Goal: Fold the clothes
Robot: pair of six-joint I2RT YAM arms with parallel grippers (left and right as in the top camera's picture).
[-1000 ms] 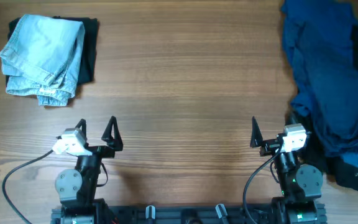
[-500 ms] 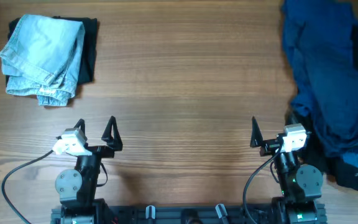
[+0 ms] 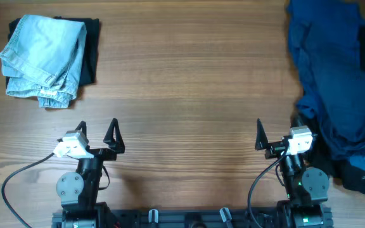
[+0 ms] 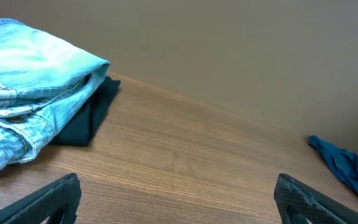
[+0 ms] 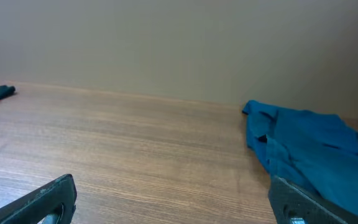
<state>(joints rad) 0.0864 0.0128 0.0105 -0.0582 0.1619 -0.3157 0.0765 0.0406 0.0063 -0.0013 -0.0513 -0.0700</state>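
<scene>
Two arms sit at the near edge of the wooden table (image 3: pixel 189 95), and both claws are spread as wide as they go, with nothing between the fingers. The left gripper (image 3: pixel 97 128) points away from me over bare wood, well apart from any cloth. The right gripper (image 3: pixel 277 131) is just as wide and just as empty; its inner finger stands over bare boards, while its outer finger sits right at the edge of the clothes on that side, and I cannot tell whether it touches them. Beside that arm a black garment (image 3: pixel 360 178) pokes out at the near right, partly buried under a rumpled blue heap (image 3: pixel 334 88) that runs up the right side of the table all the way to the far corner, loose and unfolded, with a darker strip showing along its outer edge. The middle of the table between the arms and the far side is plain wood grain. Off in the far left corner lie the pale denim shorts (image 3: pixel 43 57), doubled over with a cuffed hem toward me, resting on top of a flat, folded dark garment (image 3: pixel 92 50) that sticks out along their right side.
</scene>
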